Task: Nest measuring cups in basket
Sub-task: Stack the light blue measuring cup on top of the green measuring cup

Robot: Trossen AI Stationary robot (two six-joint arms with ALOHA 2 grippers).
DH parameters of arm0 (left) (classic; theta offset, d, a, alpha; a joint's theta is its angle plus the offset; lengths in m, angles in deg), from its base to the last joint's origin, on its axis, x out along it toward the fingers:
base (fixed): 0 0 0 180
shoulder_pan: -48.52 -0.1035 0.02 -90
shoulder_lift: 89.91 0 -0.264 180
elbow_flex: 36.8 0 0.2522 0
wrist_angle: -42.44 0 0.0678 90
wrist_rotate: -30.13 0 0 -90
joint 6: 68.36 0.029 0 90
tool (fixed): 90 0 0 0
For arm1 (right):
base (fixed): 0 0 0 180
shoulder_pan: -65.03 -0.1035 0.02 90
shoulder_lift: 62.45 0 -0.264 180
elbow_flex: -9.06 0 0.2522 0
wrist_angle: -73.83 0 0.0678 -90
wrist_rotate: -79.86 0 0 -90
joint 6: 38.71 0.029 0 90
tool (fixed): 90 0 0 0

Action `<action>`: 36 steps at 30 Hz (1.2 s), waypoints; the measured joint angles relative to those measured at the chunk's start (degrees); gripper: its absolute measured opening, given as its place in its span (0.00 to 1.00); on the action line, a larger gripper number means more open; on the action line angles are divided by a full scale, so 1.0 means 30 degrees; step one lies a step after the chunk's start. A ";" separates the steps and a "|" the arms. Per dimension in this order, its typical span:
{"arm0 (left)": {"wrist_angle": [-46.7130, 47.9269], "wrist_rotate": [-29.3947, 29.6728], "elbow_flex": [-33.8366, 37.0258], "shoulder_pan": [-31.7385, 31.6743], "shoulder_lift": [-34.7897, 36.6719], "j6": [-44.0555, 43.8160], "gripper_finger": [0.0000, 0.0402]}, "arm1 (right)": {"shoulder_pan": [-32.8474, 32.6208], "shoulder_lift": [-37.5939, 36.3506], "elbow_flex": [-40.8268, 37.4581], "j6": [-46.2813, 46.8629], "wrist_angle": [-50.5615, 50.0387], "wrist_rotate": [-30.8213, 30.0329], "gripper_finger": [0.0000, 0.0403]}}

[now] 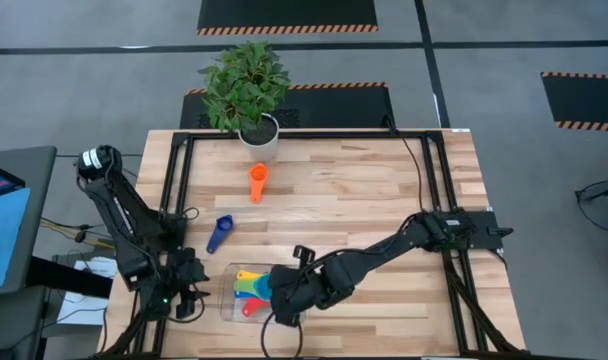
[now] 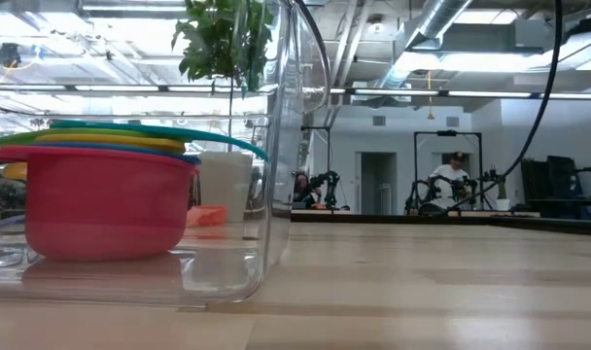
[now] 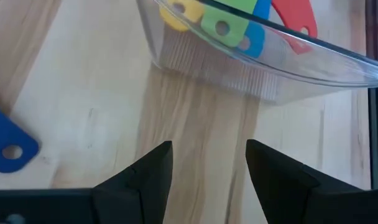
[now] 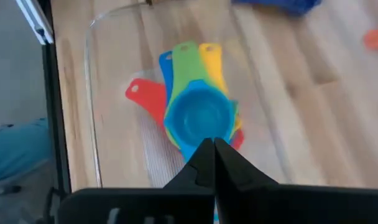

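Observation:
The clear basket [image 1: 232, 300] lies near the table's front edge and holds a nested stack of cups: red [image 4: 145, 98], yellow [image 4: 211, 59], green [image 4: 188, 62], blue, and the light blue cup [image 4: 198, 117] on top. The low view shows the red cup [image 2: 101, 209] resting on the basket floor. My right gripper [image 4: 212, 152] is over the basket, shut above the light blue cup's handle. My left gripper [image 3: 209, 165] is open and empty, low over the table left of the basket. An orange cup [image 1: 257, 182] and a dark blue cup [image 1: 220, 233] lie on the table. My right gripper comes slanting down from the table's right side and is shut above the light blue cup's handle [image 4: 189, 151], which runs in under the fingers. The fingers do not touch the cup. The cup's bowl sits nested in the stack, open side up.
A white pot with a green plant [image 1: 254, 130] stands at the table's far edge. Black frame rails [image 1: 174, 200] run along the table's sides. Bare wood lies across the middle and right of the table [image 1: 384, 200].

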 joint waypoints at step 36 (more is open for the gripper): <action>-0.2334 0.1281 -0.0015 -0.3373 -0.1061 0.5578 0.48 | 0.0745 0.2526 -0.0396 0.3634 -0.2512 0.1326 0.04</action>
